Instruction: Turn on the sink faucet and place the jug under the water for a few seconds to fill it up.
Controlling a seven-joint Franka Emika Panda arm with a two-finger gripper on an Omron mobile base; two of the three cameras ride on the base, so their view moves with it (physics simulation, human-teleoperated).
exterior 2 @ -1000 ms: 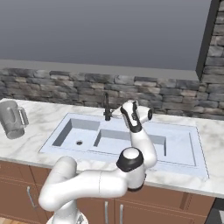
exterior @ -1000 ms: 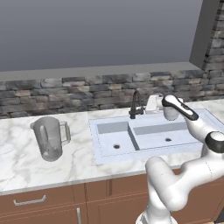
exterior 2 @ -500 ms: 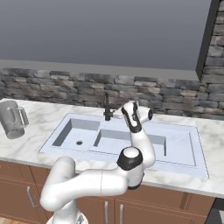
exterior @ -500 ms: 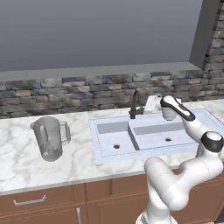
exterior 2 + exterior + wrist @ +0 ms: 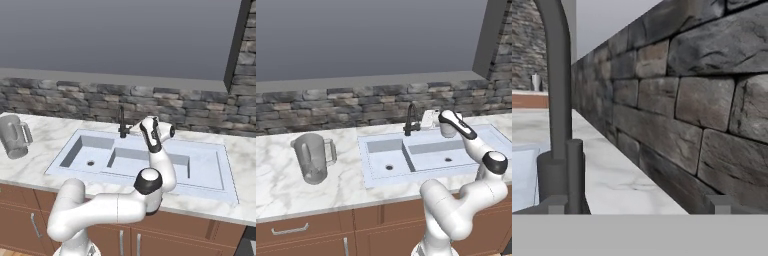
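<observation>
Left base view shows the task at its first step: no water runs from the faucet point(image 5: 411, 119), and the jug point(image 5: 312, 157) stands upright on the marble counter point(image 5: 276, 185), well apart from the sink point(image 5: 426, 157) on its left side. Turning the faucet on, carrying the jug over and holding it under the stream all remain, by this judgement.

The gripper point(image 5: 432, 118) hangs just beside the faucet on its right, at the back rim of the sink near the stone wall point(image 5: 356, 105). Its fingers stand fully apart and hold nothing. In the hand view the faucet base and stem point(image 5: 559, 150) rise close ahead on the left, with one finger tip point(image 5: 554, 205) in front of it.

Containers:
- Jug: appears empty.
- Sink: both basins are dry, with one dark drain point(image 5: 389, 167) in each.
</observation>
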